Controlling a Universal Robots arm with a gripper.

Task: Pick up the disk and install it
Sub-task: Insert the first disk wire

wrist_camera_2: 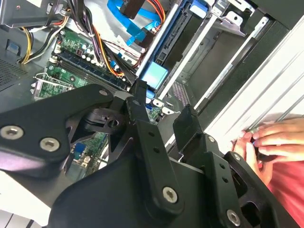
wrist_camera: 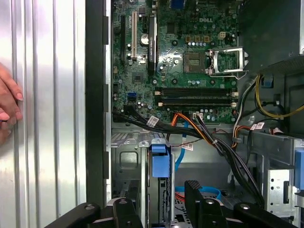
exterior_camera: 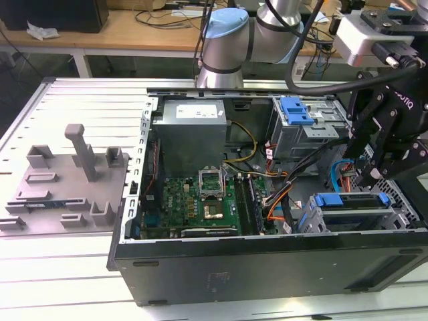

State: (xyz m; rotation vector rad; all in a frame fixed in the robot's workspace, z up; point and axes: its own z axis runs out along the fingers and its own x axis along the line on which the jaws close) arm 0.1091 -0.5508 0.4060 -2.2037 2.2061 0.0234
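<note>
The end effector (wrist_camera: 160, 197) hung released, its fingers (wrist_camera: 195, 192) spread and gripping nothing, over the disk (exterior_camera: 351, 200); the disk sat in its blue rail in the lower drive bay at the exterior view's right, inside the open computer case (exterior_camera: 267, 267); black and orange cables (wrist_camera: 209, 137) crossed close beside that bay; the motherboard (exterior_camera: 200, 200) lay further in; a person's hand (wrist_camera: 7, 107) rested on the ribbed tabletop (wrist_camera: 47, 95) beside the case wall.
</note>
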